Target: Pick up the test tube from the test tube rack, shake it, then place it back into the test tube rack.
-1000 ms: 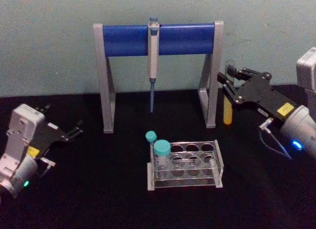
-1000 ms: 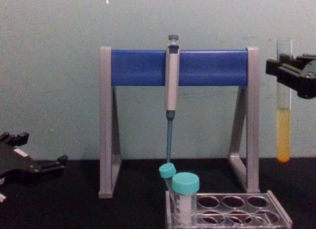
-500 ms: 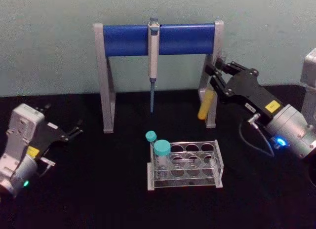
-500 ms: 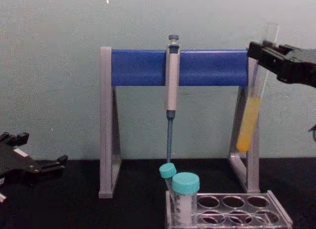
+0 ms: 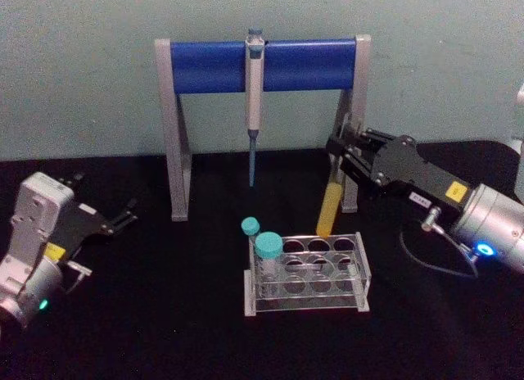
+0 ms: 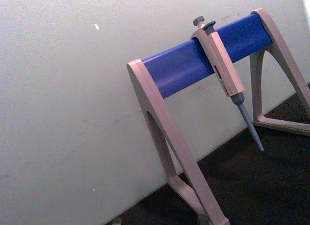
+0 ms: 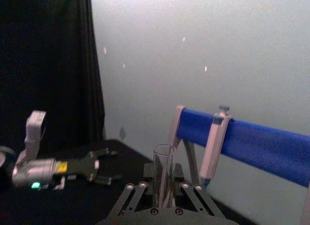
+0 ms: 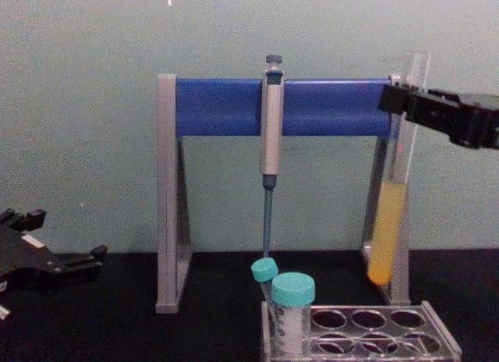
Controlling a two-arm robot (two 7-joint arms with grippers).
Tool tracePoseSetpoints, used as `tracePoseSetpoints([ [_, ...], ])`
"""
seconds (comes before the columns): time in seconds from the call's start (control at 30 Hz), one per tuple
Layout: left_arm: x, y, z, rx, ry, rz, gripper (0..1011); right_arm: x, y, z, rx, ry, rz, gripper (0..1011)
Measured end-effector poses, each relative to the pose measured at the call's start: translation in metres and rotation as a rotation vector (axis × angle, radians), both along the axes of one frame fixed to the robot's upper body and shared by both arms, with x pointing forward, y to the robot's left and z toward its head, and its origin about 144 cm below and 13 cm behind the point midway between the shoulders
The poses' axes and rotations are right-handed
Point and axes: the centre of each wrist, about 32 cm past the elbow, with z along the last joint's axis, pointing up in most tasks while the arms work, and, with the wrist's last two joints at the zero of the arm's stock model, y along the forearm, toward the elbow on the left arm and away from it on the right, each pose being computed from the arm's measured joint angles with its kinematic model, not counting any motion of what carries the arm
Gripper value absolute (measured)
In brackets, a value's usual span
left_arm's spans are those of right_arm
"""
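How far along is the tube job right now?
Done: the test tube is out of the test tube rack, clamped in the right gripper. In hand: it hangs tilted, its bottom close above the rack's back edge. Remaining: lower it into a hole and release. The left gripper sits parked, open, at the left.

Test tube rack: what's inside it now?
Two teal-capped vials at its left end; other holes look empty. The test tube is out, held higher up by the right end effector. Vial contents unclear. The left end effector idles far left.
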Motion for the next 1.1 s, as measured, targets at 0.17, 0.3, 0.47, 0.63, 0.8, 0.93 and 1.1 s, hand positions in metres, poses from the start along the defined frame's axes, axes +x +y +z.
tracePoseSetpoints([
  [0.17,0.000,0.000,0.000,0.000,0.000,0.000,1001,-0.004,-0.008,0.005,-0.070,-0.001,-0.010,235],
  [0.3,0.000,0.000,0.000,0.000,0.000,0.000,1001,-0.007,-0.012,0.009,-0.127,-0.028,-0.061,235],
  [0.47,0.000,0.000,0.000,0.000,0.000,0.000,1001,-0.008,-0.009,0.008,-0.166,-0.109,-0.147,235],
  [0.63,0.000,0.000,0.000,0.000,0.000,0.000,1001,-0.006,-0.002,0.004,-0.152,-0.157,-0.209,235],
  [0.8,0.000,0.000,0.000,0.000,0.000,0.000,1001,0.000,0.008,-0.004,-0.100,-0.172,-0.235,235],
  [0.93,0.000,0.000,0.000,0.000,0.000,0.000,1001,0.005,0.014,-0.009,-0.050,-0.159,-0.221,235],
  [1.1,0.000,0.000,0.000,0.000,0.000,0.000,1001,0.013,0.019,-0.013,0.033,-0.120,-0.129,235],
])
